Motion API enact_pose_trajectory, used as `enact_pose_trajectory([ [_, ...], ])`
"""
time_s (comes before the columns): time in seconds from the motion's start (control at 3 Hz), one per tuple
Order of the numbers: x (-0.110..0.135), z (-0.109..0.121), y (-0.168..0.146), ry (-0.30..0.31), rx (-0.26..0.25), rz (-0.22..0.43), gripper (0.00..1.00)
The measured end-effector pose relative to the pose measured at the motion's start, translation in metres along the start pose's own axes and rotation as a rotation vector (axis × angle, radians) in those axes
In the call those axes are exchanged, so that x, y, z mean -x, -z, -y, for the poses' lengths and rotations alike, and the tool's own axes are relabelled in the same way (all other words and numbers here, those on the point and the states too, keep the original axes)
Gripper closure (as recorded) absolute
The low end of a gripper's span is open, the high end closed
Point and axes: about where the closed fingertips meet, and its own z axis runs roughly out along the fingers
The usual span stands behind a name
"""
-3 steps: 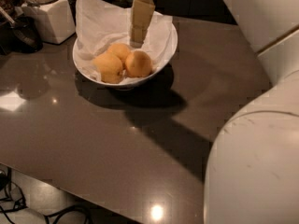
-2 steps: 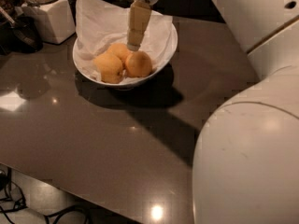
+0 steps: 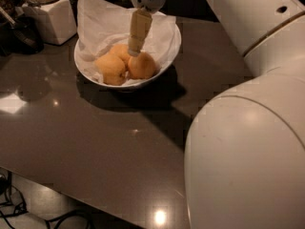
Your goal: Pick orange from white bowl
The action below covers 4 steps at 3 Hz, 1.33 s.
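The white bowl [image 3: 167, 56] sits on the dark table, lined with crumpled white paper [image 3: 102, 25]. Three round fruits lie in it. The deeper orange one [image 3: 143, 67] is at the right. Two paler fruits are at the left [image 3: 110, 69] and behind [image 3: 120, 50]. My gripper [image 3: 135, 52] hangs down into the bowl from above, with its beige fingers [image 3: 138, 32] reaching the top left of the orange, between it and the rear fruit.
A white square-based jar [image 3: 50, 15] stands at the back left, with dark objects [image 3: 16, 30] beside it. My large white arm [image 3: 248, 142] fills the right side. The table's front edge [image 3: 71, 194] runs diagonally, with cables on the floor below.
The gripper has shifted slightly left and down toward the fruits. The arm's body has swung further into view on the right.
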Motion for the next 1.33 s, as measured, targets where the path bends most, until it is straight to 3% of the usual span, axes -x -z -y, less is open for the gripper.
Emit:
enact_pose_trajectory([
  [1.33, -0.015, 0.006, -0.035, -0.058, 0.065, -0.029, 0.19],
])
